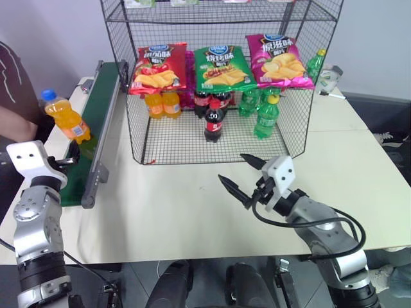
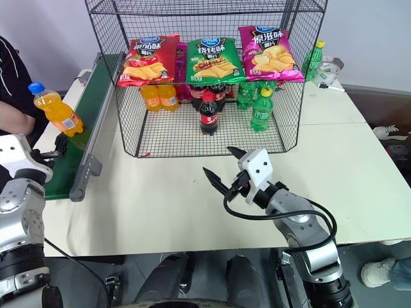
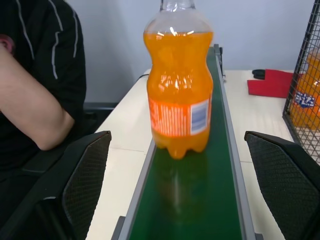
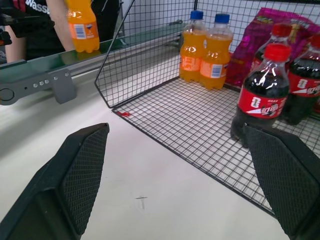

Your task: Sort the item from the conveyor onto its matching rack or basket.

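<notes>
The item, an orange soda bottle (image 1: 66,117) with a blue cap, stands upright on the near end of the dark-green conveyor (image 1: 106,90). My left gripper (image 1: 72,153) is open just in front of it. In the left wrist view the bottle (image 3: 180,100) sits a little ahead of the two spread fingers, not touching them. The black wire rack (image 1: 173,144) stands at the middle back of the table, hung with red, green and pink chip bags. My right gripper (image 1: 232,167) hovers open and empty above the table in front of the rack.
A person's arm (image 1: 13,122) rests left of the conveyor. Inside the rack stand orange bottles (image 1: 162,102), cola bottles (image 1: 214,122) and green bottles (image 1: 265,115). Another green bottle (image 1: 314,64) stands behind the rack at the right. A red object (image 3: 270,82) lies beside the belt.
</notes>
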